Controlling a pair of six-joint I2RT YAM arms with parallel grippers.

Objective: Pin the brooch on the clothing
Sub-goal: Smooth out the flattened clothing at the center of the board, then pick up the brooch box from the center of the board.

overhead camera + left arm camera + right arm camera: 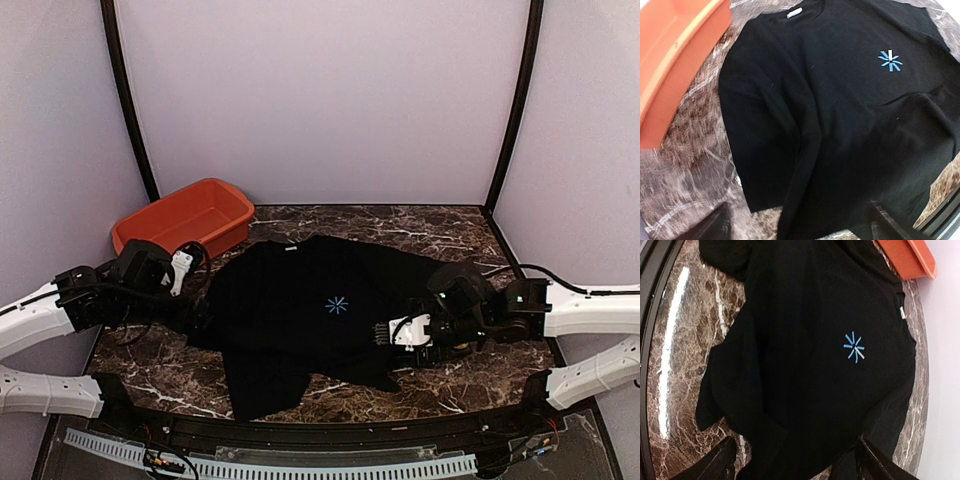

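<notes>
Black all over, the T-shirt (300,310) lies face up on the brown marbled desk (470,235). It has short sleeves, a small light-blue starburst print (337,305) on the chest and a white neck label (290,247) at the collar. Its long axis runs from collar to hem: the collar points to the far edge of the desk, and the hem points to the near edge, skewed a little toward the left arm's side. The cloth is not flat; a fold crosses the lower front and the hem is rumpled.

The left tool (799,215) hangs over the shirt's edge with its two fingers spread wide and nothing between them. The shirt spreads out ahead of it, with the print well ahead and to its right. An orange tub (670,65) stands ahead on that tool's left, just beside the sleeve.

The right tool (795,442) also has its fingers wide apart and grips nothing. The shirt fills the space ahead of it, with the print ahead and slightly right and bare marble on its left.

I cannot make out the brooch in any view.
</notes>
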